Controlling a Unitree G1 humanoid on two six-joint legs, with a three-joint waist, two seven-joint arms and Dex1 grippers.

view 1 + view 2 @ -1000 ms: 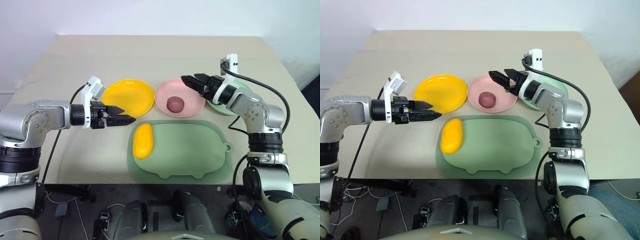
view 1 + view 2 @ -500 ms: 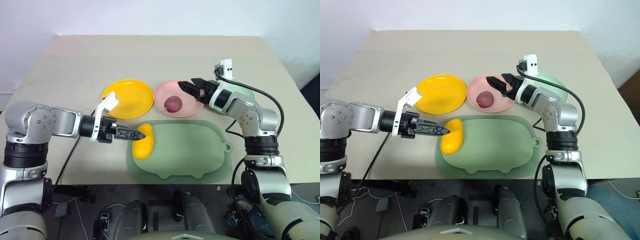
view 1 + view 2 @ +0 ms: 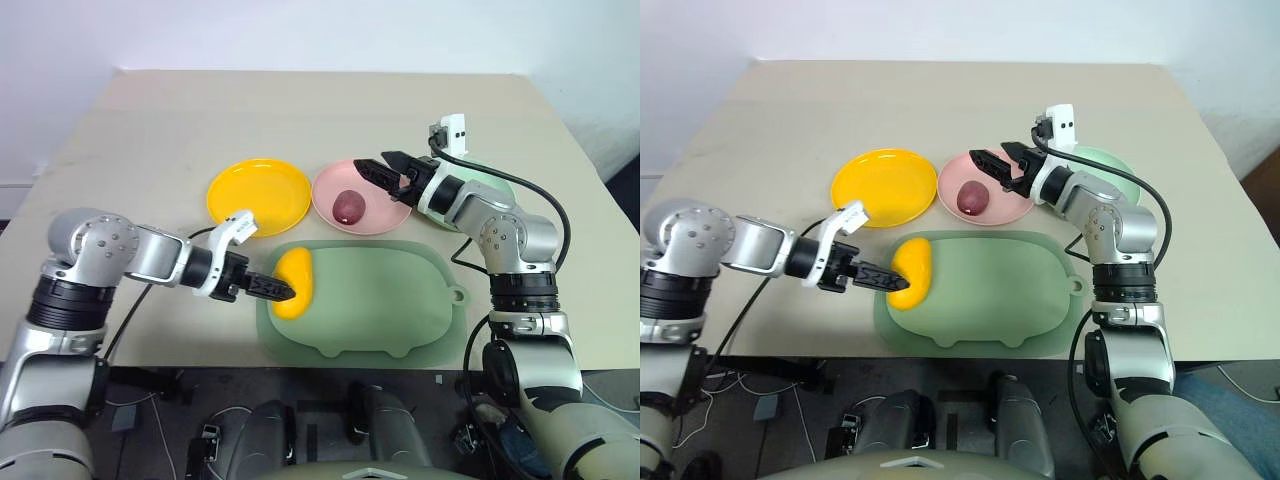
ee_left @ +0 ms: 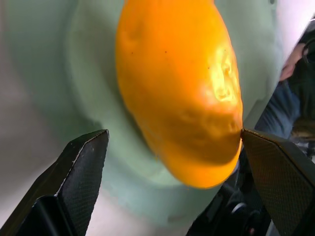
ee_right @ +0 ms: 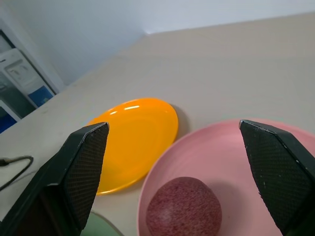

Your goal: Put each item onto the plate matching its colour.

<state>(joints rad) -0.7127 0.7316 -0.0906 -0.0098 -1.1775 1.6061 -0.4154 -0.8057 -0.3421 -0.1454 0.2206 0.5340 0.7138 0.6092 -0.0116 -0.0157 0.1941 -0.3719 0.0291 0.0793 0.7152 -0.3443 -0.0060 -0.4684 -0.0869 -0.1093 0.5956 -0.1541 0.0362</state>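
Yellow fruit flanked by the left gripper

Three plates sit on the counter: yellow plate (image 3: 259, 196) at ten o'clock, pink plate (image 3: 362, 196) at twelve, mint green plate (image 3: 1098, 164) at two. Two toy foods show: the dark red fruit (image 3: 347, 206) on the pink plate and the yellow fruit (image 3: 293, 283) on the dull-green mat (image 3: 380, 300). Since a second ago, the left gripper (image 3: 277, 291) has dropped from beside the yellow plate to the yellow fruit, spread wide either side. The right gripper (image 3: 379, 167) hangs released above the pink plate.

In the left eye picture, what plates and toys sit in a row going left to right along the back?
yellow plate → pink plate holding the dark red fruit → mint green plate, mostly hidden behind the right arm.
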